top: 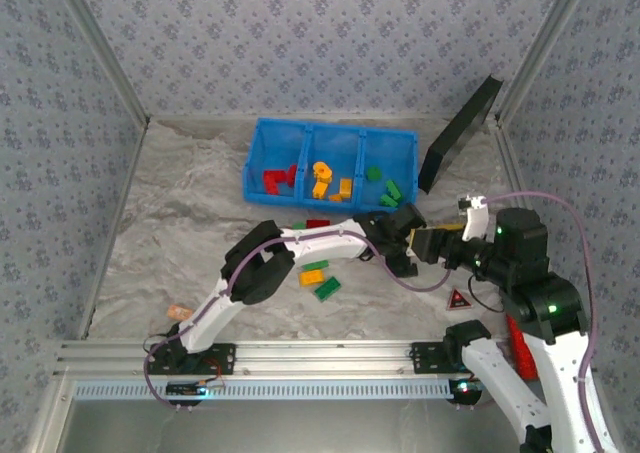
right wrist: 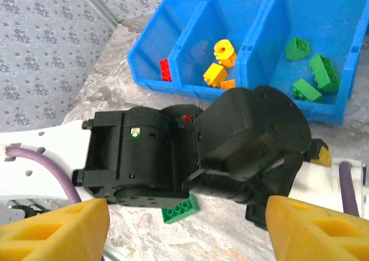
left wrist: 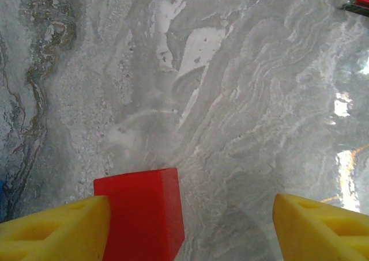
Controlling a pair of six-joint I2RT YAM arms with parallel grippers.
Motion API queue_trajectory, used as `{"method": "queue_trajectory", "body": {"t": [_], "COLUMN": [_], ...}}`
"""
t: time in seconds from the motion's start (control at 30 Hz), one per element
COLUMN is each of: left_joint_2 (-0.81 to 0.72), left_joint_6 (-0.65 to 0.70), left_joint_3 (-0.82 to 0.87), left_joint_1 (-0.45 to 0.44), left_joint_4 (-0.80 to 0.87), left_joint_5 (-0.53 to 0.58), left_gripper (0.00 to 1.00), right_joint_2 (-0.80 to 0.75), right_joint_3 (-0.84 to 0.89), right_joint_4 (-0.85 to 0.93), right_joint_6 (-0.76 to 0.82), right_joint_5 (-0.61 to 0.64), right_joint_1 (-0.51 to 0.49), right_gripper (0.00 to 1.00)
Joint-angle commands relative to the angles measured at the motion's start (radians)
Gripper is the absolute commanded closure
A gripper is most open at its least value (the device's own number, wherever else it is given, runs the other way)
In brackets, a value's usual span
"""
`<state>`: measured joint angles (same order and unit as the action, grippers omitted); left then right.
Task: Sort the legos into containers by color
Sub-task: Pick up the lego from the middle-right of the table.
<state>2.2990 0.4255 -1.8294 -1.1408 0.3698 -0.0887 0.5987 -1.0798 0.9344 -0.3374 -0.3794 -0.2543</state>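
Legos (top: pixel 327 289) scattered — left arm (right wrist: pixel 230 146) blocks right claw (right wrist: pixel 185 215).

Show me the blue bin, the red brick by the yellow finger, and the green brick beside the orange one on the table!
blue bin (top: pixel 335 126): top external view, on its back rim.
red brick (left wrist: pixel 144 215): left wrist view, middle of its top face.
green brick (top: pixel 327 289): top external view, middle of its top.
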Motion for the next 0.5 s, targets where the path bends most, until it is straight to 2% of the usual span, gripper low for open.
{"method": "queue_trajectory", "body": {"t": [0.0,0.3,0.47], "left_joint_2": [0.045,0.113,0.145], "left_joint_6": [-0.011,-0.044,-0.065], "left_joint_3": [-0.044,-0.116,-0.162], "left_joint_1": [-0.004,0.001,0.006], "left_joint_4": [0.047,0.102,0.126], "left_joint_5": [0.007,0.07,0.148], "left_gripper": [0.28,0.35,0.35], "right_joint_2": [-0.017,-0.035,-0.036], "right_joint_3": [-0.02,-0.027,-0.025], "right_joint_4": [0.074,0.094,0.106], "right_joint_6": [-0.021,-0.028,-0.016], "right_joint_5": [0.014,0.011,0.014], "right_joint_1": [-0.007,-0.007,-0.007], "right_gripper": [0.27,0.27,0.27]}}
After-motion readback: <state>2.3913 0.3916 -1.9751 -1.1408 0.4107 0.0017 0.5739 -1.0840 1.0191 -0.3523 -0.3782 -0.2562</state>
